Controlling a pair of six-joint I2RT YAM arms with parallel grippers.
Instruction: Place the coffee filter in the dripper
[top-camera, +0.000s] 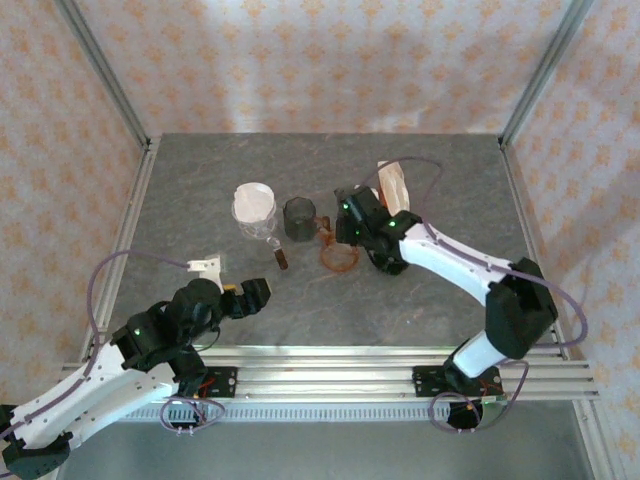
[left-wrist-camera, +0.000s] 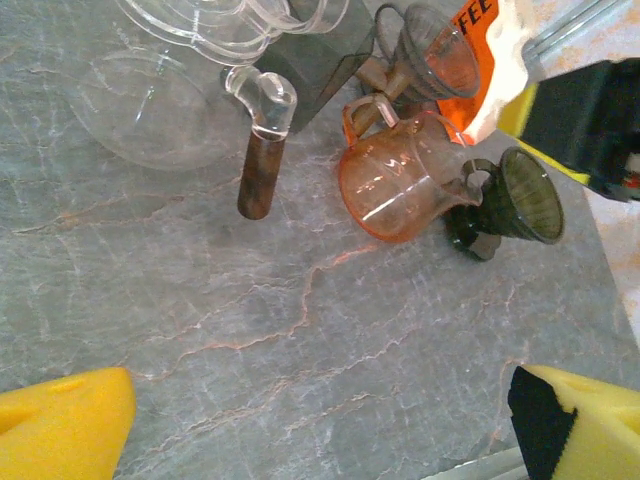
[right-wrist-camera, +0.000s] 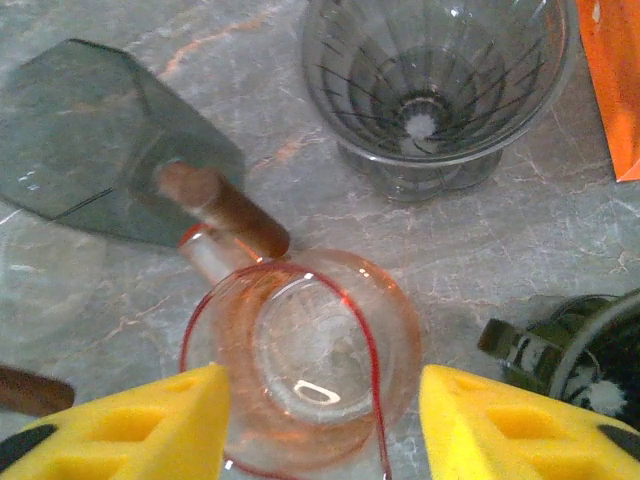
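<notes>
server (right-wrist-camera: 300, 370), pink glass, between parted jaws
right gripper (right-wrist-camera: 322, 400) straddles it mid-tabletop, probably to grasp it; left gripper (left-wrist-camera: 320, 400) idles wide open toward the near edge.

Bench (top-camera: 200, 200): grey stone-look top with pale pinkish veins, matte.
Walls (top-camera: 330, 60): three sides, cream panels printed with peach floral motifs, possibly fabric.
Frame posts (top-camera: 102, 65): two, bare aluminium, at the rear corners.
Rails (top-camera: 330, 365): slotted aluminium along the near edge.
Light: soft, even, brightest low on the back wall.

The orange packet (right-wrist-camera: 612, 90) and dark green dripper (right-wrist-camera: 585, 365) overrun the right edge.
</notes>
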